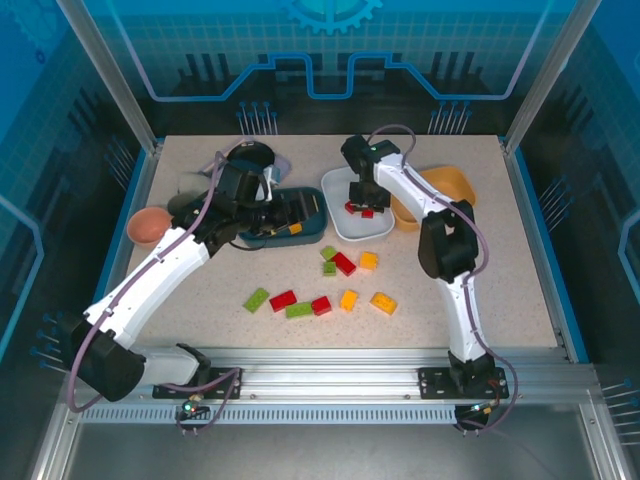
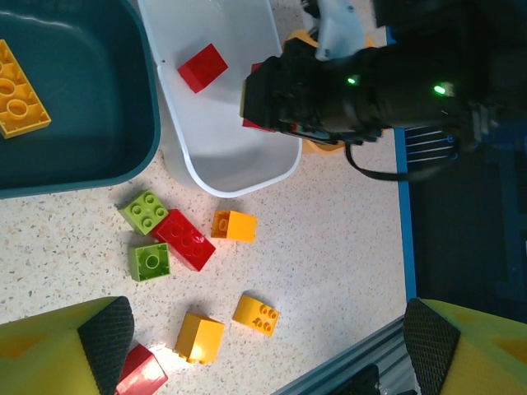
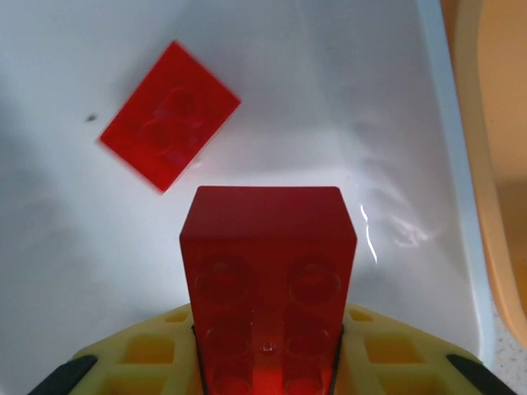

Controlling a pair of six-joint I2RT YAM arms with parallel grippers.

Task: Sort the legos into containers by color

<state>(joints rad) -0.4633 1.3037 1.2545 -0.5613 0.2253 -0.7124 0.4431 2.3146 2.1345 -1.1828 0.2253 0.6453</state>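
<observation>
Legos [image 1: 344, 264] go into three dishes: the white dish [image 2: 222, 140] holds one red brick [image 3: 169, 115], the teal dish [image 2: 99, 156] holds a yellow-orange brick [image 2: 18, 90], and the rest lie loose on the table [image 1: 480, 270] just in front. The right gripper [image 3: 268, 329] is clenched on a second red brick [image 3: 268, 271] above the white dish; the left gripper [image 2: 268, 346] hangs released by the teal dish. Expect each brick to be light, rigid and smooth, so grip two flat opposite walls, not the studs.
</observation>
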